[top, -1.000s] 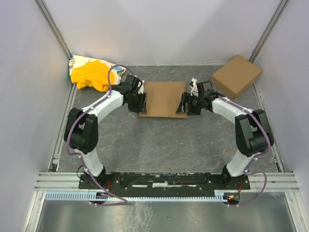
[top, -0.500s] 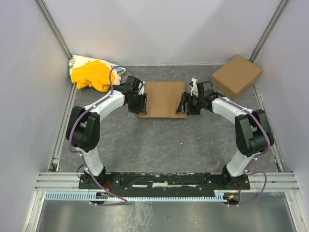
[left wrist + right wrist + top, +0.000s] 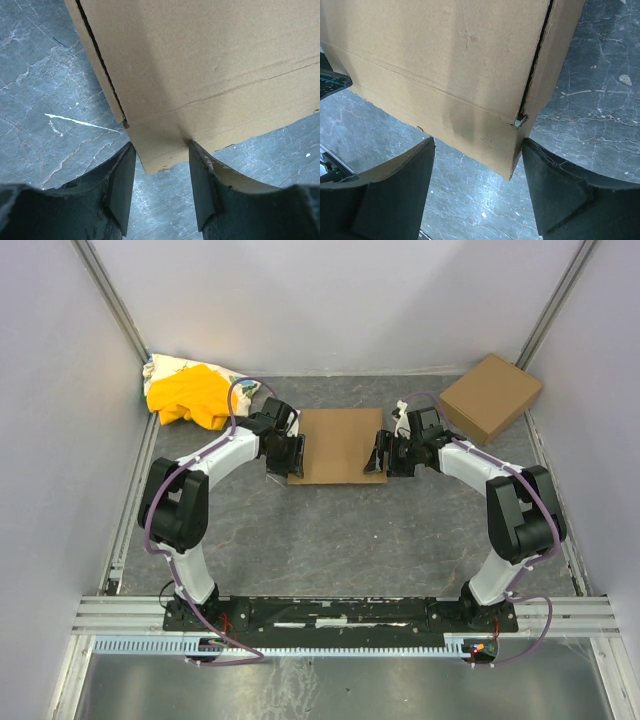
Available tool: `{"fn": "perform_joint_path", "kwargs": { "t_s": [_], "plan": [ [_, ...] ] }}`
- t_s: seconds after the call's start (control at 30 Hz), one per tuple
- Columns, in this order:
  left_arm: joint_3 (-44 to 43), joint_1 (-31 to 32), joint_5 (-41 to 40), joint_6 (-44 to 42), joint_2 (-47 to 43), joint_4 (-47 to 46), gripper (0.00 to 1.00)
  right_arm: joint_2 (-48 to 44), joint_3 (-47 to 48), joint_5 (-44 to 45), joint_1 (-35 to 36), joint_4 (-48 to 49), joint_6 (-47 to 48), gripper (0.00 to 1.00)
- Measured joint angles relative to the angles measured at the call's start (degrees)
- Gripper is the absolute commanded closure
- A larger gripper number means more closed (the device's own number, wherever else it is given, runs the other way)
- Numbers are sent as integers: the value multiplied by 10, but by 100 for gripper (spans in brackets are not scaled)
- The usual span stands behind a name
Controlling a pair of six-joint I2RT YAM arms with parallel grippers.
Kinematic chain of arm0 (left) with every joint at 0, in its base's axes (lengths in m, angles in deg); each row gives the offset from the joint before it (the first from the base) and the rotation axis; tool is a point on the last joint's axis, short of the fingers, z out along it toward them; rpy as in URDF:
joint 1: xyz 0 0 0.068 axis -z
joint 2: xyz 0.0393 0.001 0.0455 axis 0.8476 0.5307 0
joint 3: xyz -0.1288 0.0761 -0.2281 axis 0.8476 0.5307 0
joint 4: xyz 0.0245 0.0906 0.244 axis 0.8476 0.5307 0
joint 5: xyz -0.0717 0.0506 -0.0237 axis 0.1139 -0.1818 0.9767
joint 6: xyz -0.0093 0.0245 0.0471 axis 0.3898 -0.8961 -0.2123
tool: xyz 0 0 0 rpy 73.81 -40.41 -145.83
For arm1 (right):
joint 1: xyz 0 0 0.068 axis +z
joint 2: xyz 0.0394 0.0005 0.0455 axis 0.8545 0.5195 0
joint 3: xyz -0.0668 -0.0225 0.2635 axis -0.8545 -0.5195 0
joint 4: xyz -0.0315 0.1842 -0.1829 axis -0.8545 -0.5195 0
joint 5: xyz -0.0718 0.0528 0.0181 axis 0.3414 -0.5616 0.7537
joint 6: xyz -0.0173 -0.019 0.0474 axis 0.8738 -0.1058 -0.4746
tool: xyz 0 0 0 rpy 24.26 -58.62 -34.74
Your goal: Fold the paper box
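Box-folding looks close to finished: the paper box (image 3: 338,443) sits on the bench (image 3: 330,530) at mid-far centre, between the two arms, as a shallow closed rectangle with its lid down and flat on top. Both wrist views show standing side walls, a dark slit where the lid meets the side wall, and a front panel creased down over the near edge, so base, sides and lid seem formed. I cannot tell whether the front tuck is fully seated; the slits at both near corners suggest the lid sits a little loose there. Likely left to do: press or tuck the front edge home, then let go. The left hand (image 3: 288,455) is at the near-left corner, jaws about half apart with the corner poking between them and both fingertips right at the cardboard edges; I cannot tell whether it pinches or only brackets. The right hand (image 3: 382,455) is at the near-right corner, jaws spread wide and straddling that corner, with no clear clamp, so I read it as open. A second brown box (image 3: 490,397) lies far right, well apart from the work, and a yellow-and-white cloth bundle (image 3: 188,392) lies far left.
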Motion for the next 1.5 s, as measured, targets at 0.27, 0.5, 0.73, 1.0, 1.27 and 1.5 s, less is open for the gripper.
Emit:
{"fn": "perform_joint_path", "kwargs": {
  "t_s": [0.27,0.5,0.73,1.0,1.27,1.5],
  "plan": [
    [0,0,0,0,0,0,47,0,-5,18,0,0,5,22],
    [0,0,1,0,0,0,47,-1,-28,42,0,0,13,22],
    [0,0,1,0,0,-2,47,-1,-35,48,0,0,13,22],
    [0,0,1,0,0,-2,47,2,-34,68,0,0,13,24],
    [0,0,1,0,2,-2,47,23,-32,87,1,14,13,24],
    [0,0,-11,0,6,-3,44,3,-43,92,1,25,14,24]
  ]
}}
